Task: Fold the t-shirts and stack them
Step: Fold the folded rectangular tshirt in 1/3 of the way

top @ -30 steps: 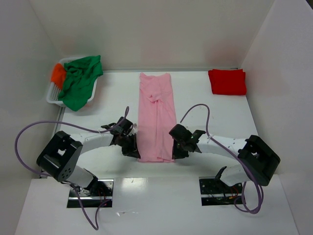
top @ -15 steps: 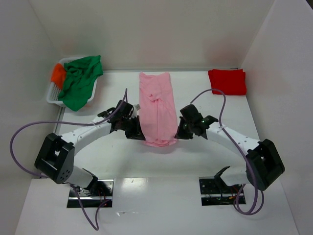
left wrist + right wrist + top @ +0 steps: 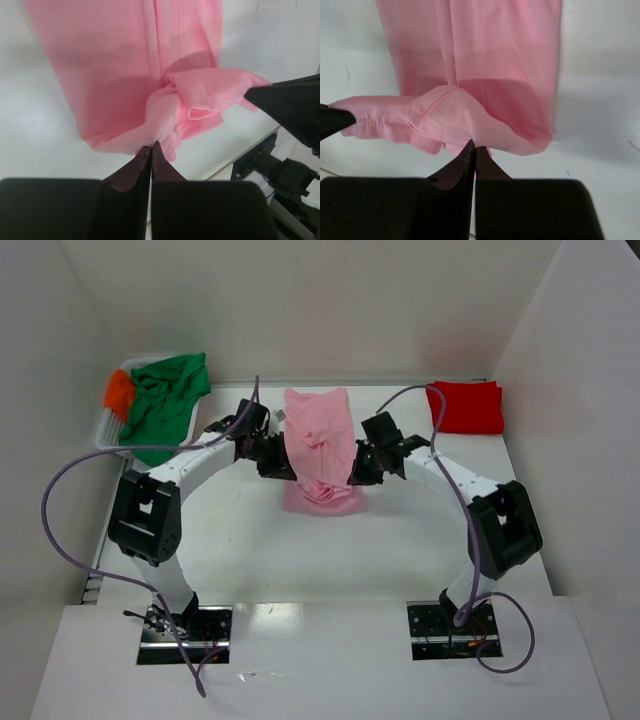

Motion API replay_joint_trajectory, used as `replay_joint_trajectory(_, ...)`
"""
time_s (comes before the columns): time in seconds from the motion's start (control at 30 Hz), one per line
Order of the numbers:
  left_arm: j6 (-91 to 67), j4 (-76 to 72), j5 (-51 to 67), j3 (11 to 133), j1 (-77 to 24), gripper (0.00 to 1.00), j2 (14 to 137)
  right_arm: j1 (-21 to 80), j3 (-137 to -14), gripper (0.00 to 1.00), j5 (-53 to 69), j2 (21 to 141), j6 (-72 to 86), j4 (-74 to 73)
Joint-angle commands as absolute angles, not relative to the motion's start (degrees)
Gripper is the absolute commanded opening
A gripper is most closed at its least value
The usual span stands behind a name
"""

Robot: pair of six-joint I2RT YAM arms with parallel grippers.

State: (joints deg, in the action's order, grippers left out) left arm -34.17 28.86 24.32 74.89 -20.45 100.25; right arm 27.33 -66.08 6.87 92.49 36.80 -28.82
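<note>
The light pink t-shirt (image 3: pixel 320 435) lies as a long narrow strip in the middle of the table, its near end lifted and doubled back over itself. My left gripper (image 3: pixel 278 462) is shut on the shirt's near left corner (image 3: pixel 160 117). My right gripper (image 3: pixel 358 468) is shut on the near right corner (image 3: pixel 460 120). Both hold the hem above the lower layer. The red t-shirt (image 3: pixel 465 406) lies folded at the far right. The green t-shirt (image 3: pixel 165 405) and orange t-shirt (image 3: pixel 119 392) sit crumpled at the far left.
A white basket (image 3: pixel 112 438) at the far left holds the green and orange shirts. White walls close in the table on the left, back and right. The other arm's dark finger shows at the edge of each wrist view.
Both grippers have carried the pink shirt's near hem away from the arm bases toward the far end, so the strip now folds over itself and looks shorter.
</note>
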Motion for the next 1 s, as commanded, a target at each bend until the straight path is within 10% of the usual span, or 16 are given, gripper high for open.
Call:
replay_joint_trajectory(0.0, -30.5, 30.4, 27.9, 81.5, -18.2, 0.00, 104.6, 25.6, -72.5, 0.00, 7.8, 96.6, 33.3, -28.1)
replay_joint_trajectory(0.97, -26.4, 32.7, 36.6, 109.2, -9.1, 0.02, 131.4, 18.3, -104.2, 0.03, 12.0, 125.9, 27.7, -30.8)
